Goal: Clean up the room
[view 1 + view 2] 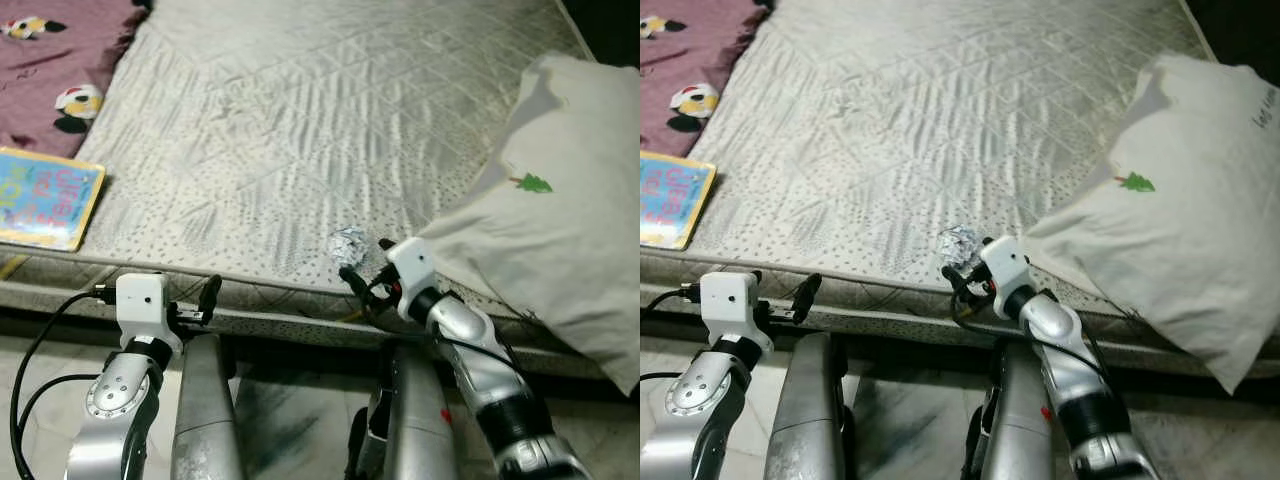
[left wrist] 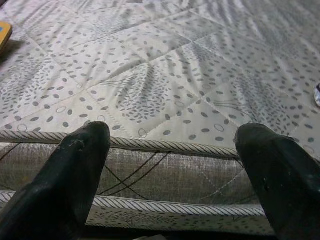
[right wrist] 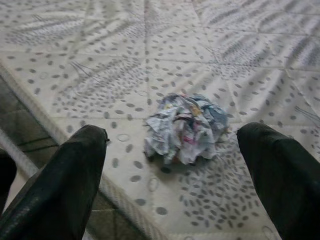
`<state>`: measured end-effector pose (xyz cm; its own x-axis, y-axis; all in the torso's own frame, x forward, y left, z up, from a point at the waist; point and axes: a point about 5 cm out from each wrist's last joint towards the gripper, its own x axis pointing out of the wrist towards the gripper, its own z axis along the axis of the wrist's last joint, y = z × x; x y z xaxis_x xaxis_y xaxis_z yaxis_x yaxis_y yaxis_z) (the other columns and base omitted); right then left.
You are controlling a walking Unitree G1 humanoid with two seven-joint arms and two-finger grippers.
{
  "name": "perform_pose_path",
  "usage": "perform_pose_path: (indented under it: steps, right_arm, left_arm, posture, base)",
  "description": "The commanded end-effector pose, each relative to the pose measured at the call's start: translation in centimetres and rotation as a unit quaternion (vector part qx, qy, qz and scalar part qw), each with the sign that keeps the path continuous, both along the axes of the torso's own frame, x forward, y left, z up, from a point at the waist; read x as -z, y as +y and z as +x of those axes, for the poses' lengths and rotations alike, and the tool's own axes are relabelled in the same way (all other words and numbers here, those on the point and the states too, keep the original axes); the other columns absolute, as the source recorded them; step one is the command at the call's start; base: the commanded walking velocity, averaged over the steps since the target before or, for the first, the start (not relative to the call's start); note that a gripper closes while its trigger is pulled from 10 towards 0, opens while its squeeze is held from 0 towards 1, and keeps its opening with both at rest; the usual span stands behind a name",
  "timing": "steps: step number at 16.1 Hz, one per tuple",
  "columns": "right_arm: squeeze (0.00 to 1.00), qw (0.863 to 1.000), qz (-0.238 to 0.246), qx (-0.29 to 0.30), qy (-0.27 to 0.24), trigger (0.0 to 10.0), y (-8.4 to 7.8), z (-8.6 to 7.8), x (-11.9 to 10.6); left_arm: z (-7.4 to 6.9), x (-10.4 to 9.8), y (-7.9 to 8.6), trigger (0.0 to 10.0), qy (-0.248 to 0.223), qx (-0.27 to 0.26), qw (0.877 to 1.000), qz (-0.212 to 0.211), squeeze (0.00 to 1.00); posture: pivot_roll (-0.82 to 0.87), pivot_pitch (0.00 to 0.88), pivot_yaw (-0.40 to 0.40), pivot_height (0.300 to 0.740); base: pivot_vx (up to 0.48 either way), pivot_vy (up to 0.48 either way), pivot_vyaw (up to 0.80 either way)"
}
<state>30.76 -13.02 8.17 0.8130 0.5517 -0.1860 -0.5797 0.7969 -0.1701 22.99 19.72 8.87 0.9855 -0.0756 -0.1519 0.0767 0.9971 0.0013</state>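
Right gripper (image 3: pixel 172 165), jaws released, sits just short of a paper wad (image 3: pixel 185 127) near the mattress (image 1: pixel 300 130) edge — it should ease forward to straddle the wad, then close gently; left gripper (image 2: pixel 172 170) idles released at that edge.

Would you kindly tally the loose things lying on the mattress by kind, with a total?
Crumpled paper ball: 1
Pillow: 1
Picture book: 1
Patterned maroon blanket: 1
Total: 4

Book (image 1: pixel 45 197) cover: colourful lettering (unreadable); pillow (image 1: pixel 1200 190) edge: small illegible print.
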Motion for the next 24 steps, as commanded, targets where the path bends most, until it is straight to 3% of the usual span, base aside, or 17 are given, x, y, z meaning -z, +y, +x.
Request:
perform_pose_path:
  steps: [1,3,6,8,12,15,19,20,21,24]
  right_arm:
    - [0.0,1.0,-0.004,-0.008,0.004,10.0,0.5,0.7,-0.1]
    - [0.0,1.0,-0.011,-0.012,0.01,10.0,1.2,1.7,-0.1]
    - [0.0,0.999,-0.016,-0.023,0.025,10.0,3.8,3.4,-0.7]
    - [0.0,0.999,-0.02,-0.021,0.036,10.0,4.5,3.7,-0.5]
    - [0.0,0.997,-0.013,0.051,0.049,10.0,5.6,4.8,-0.6]
    - [0.0,0.988,-0.012,0.137,0.065,10.0,6.2,5.2,-0.4]
    - [0.0,0.983,-0.027,0.154,0.096,10.0,7.0,4.7,0.7]
    - [0.0,0.982,-0.033,0.151,0.104,3.4,7.1,4.5,1.1]
    - [0.0,0.981,-0.029,0.155,0.115,0.0,7.1,4.3,1.5]
    - [0.0,0.979,-0.011,0.157,0.128,0.0,7.5,4.1,1.7]
  left_arm:
    - [-0.8,0.1,0.6,10.0,0.011,-0.005,1.0,0.012,0.0]
    - [-1.4,0.1,1.2,10.0,0.015,-0.015,1.0,0.018,0.0]
    - [-3.1,0.1,2.0,10.0,0.021,-0.037,0.999,0.029,0.0]
    - [-3.5,0.2,2.1,10.0,0.024,-0.039,0.998,0.034,0.0]
    - [-3.6,0.3,2.6,10.0,0.028,-0.042,0.998,0.042,0.0]
    - [-3.5,0.4,2.2,10.0,0.029,-0.034,0.998,0.045,0.0]
    - [-3.4,0.4,1.9,10.0,0.027,-0.035,0.998,0.042,0.0]
    - [-3.4,0.5,1.9,10.0,0.027,-0.037,0.998,0.041,0.0]
    - [-3.4,0.5,1.8,10.0,0.027,-0.038,0.998,0.04,0.0]
    - [-3.4,0.5,1.7,10.0,0.026,-0.039,0.998,0.038,0.0]
  posture:
    - [0.11,0.2,-0.069,0.541]
    - [0.11,0.2,-0.069,0.541]
    - [0.18,0.213,-0.075,0.541]
    - [0.19,0.217,-0.079,0.541]
    - [0.19,0.22,-0.08,0.541]
    - [0.18,0.229,-0.086,0.541]
    - [0.18,0.236,-0.103,0.541]
    - [0.18,0.238,-0.11,0.541]
    - [0.18,0.239,-0.113,0.541]
    - [0.18,0.238,-0.113,0.541]
  base:
    - [0.0,0.0,0.0]
    - [0.0,0.0,0.0]
    - [0.0,0.0,0.0]
    - [0.0,0.0,0.0]
    - [0.0,0.0,0.0]
    - [0.0,0.0,0.0]
    - [0.0,0.0,0.0]
    - [0.0,0.0,0.0]
    - [0.0,0.0,0.0]
    - [0.0,0.0,0.0]
